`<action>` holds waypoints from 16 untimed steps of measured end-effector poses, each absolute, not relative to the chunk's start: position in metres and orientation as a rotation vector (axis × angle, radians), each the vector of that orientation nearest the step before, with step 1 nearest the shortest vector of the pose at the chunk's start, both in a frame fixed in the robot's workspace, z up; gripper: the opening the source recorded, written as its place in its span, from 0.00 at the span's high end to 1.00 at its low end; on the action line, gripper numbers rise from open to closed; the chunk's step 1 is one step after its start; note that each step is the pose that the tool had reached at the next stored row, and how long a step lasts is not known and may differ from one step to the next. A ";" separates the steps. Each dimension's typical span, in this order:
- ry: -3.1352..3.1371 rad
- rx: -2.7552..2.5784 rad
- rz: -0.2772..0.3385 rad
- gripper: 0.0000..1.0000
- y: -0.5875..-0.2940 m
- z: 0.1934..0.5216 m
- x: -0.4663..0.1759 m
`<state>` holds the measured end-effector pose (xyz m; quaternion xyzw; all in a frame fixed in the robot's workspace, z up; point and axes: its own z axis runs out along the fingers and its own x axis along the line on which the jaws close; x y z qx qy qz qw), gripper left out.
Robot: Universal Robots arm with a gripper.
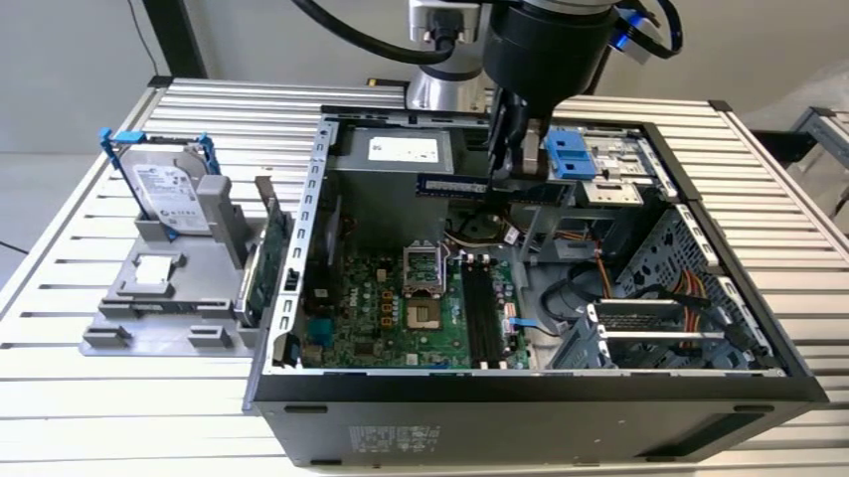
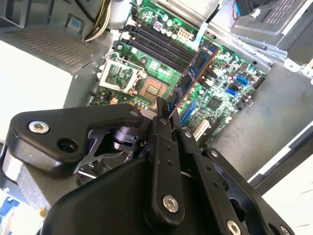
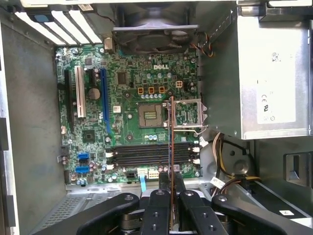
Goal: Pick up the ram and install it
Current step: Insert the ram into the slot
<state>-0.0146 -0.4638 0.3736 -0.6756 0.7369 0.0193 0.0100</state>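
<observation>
The ram (image 2: pixel 198 68) is gripped near its middle by the pincer (image 2: pixel 165 113), which is closed on it. It is held in the air above the motherboard (image 3: pixel 132 83) inside the open case (image 1: pixel 316 199). It is not seated in the black slots (image 3: pixel 146 154).

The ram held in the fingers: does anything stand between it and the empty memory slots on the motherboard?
Nothing visible does. The thin dark blue-green ram stick hangs over the bare black memory slots on the green motherboard.
</observation>
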 end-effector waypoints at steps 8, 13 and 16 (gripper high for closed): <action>2.359 -2.042 0.059 1.00 -0.464 0.374 -0.015; 2.398 -1.994 0.059 1.00 -0.464 0.374 -0.015; 2.423 -1.963 0.058 1.00 -0.464 0.374 -0.015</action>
